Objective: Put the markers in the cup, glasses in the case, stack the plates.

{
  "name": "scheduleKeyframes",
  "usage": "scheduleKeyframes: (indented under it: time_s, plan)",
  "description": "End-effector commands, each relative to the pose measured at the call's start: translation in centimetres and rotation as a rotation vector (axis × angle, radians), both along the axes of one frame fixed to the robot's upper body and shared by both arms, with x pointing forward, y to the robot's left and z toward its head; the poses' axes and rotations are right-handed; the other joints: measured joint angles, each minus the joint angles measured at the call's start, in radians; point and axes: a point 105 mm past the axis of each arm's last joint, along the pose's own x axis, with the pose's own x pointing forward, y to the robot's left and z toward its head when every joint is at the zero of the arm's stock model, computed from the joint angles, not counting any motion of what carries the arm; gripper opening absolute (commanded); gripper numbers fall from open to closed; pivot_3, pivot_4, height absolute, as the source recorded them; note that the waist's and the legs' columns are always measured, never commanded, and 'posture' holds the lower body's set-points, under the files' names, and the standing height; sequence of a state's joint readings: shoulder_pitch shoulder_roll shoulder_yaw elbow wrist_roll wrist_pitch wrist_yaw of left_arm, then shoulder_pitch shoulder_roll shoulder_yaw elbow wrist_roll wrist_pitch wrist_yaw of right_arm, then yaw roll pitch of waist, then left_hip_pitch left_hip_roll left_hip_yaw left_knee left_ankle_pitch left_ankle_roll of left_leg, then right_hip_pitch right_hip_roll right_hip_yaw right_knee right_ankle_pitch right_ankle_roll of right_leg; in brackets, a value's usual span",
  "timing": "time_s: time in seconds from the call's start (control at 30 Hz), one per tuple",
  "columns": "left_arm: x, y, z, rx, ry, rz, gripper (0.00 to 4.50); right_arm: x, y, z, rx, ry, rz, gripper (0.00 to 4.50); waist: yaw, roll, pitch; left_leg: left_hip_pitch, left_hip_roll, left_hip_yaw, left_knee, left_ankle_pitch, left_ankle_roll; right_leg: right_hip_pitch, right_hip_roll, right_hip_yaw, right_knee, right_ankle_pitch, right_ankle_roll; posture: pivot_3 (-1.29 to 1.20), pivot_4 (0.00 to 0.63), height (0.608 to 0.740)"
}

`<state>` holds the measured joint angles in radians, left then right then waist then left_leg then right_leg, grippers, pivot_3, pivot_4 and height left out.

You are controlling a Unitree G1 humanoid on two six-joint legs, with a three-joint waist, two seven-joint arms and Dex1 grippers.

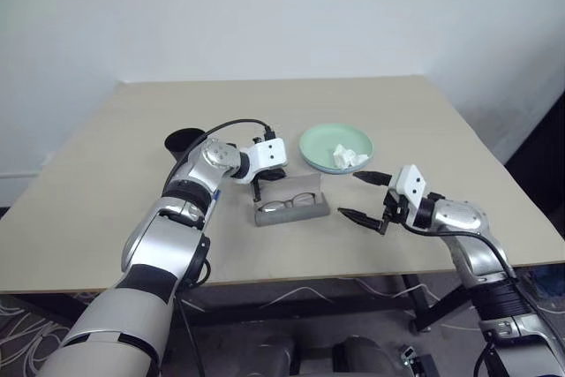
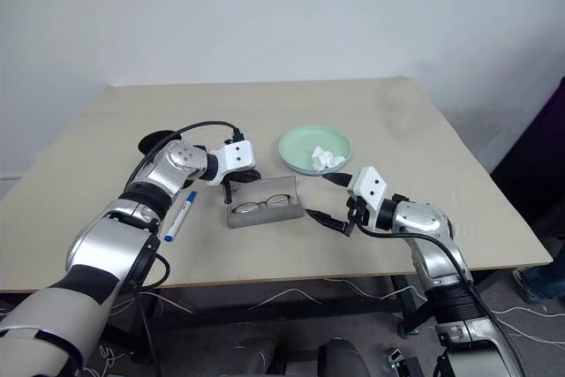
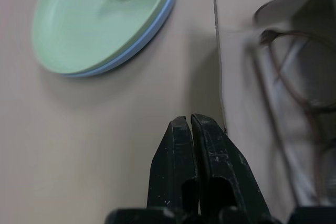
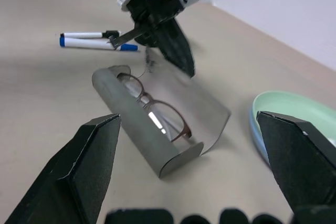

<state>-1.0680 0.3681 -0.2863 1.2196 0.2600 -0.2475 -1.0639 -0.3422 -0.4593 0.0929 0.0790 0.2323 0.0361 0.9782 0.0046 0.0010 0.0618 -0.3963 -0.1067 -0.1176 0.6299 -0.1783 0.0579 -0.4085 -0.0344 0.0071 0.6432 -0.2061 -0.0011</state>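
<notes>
Left hand (image 2: 231,184) clenched at the raised lid edge of the case (image 2: 262,209), glasses (image 2: 265,204) inside, long axis crosswise; right hand (image 2: 329,197) released, just beside its other end.

A grey oblong case (image 2: 262,204) lies open near the middle of the tabletop (image 2: 106,192), its lid raised behind it. Thin dark wire-framed glasses (image 4: 157,113) rest inside it. Just behind and to the right, a mint green plate (image 2: 305,146) sits stacked on a light blue plate (image 3: 142,45). Two white markers (image 4: 94,41) with one blue and one black cap lie side by side left of the case. A black cup (image 1: 181,140) stands further back on the left.
</notes>
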Motion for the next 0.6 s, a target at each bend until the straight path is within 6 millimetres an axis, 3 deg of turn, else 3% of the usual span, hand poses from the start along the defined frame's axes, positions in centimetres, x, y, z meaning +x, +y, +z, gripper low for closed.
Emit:
scheduleKeyframes:
  time_s: [0.03,0.27,0.47,0.6]
  plan:
    - [-0.4,-0.6,1.6,-0.095,0.032,-0.04,0.03,0.2,-0.4,1.7,0.023,-0.054,-0.01,4.5,-0.002,0.0,0.0,0.0,0.0,0.0,0.0,0.0,0.0,-0.001,0.0,0.0,0.0,0.0,0.0,0.0,0.0,0.736]
    - [-4.2,-1.0,0.7,-0.123,0.141,-0.174,0.03,0.3,-0.3,1.5,0.023,-0.046,-0.011,4.5,-0.006,0.0,0.0,0.0,0.0,0.0,0.0,0.0,0.0,-0.001,0.0,0.001,0.0,0.0,0.0,0.0,0.0,0.736]
    - [-5.6,-0.2,-0.3,-0.124,0.15,-0.079,0.03,0.4,0.0,1.3,0.021,-0.039,0.006,4.5,-0.004,0.0,0.0,0.001,0.0,0.0,0.0,0.0,0.0,0.0,0.0,0.002,0.0,0.0,-0.001,0.0,0.0,0.736]
    - [-5.3,0.4,0.1,-0.173,0.095,0.046,0.03,0.4,0.2,1.3,0.018,-0.037,0.018,4.5,-0.005,0.001,0.0,0.001,0.0,0.0,0.0,0.0,0.0,0.0,0.0,0.002,0.001,0.0,-0.001,0.0,0.0,0.736]
